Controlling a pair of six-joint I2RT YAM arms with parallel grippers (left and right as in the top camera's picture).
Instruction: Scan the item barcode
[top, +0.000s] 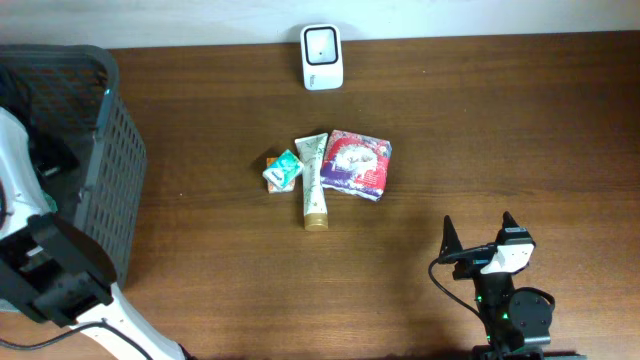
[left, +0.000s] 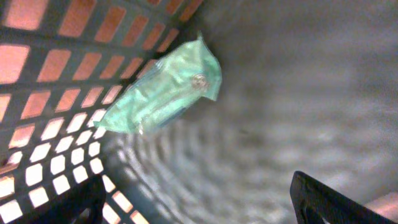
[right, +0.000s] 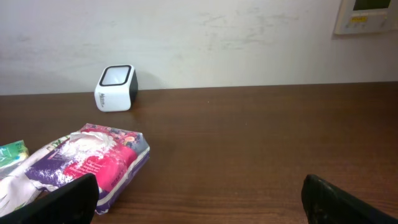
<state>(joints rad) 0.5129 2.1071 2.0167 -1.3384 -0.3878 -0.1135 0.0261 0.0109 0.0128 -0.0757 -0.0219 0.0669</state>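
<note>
Four items clustered mid-table, touching: small green packet (top: 283, 170), orange packet under it, cream plastic tube (top: 314, 180), purple-pink foil pouch (top: 357, 163). Well apart from white box scanner (top: 322, 57).

Left gripper (left: 196, 186) inside grey mesh basket (top: 115, 150), spread wide, holding nothing, above pale green film sachet (left: 165, 87).

Right gripper (top: 478, 225) wide open, empty.

Risks: snagging basket wall on lifting out; pinching two touching items together; showing barcode face-down.

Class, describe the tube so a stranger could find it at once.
From the white scanner at the far edge of the table, come toward the four items mid-table. The tube lies between a small green packet and a purple pouch; it alone is long, pale and gold-capped.
</note>
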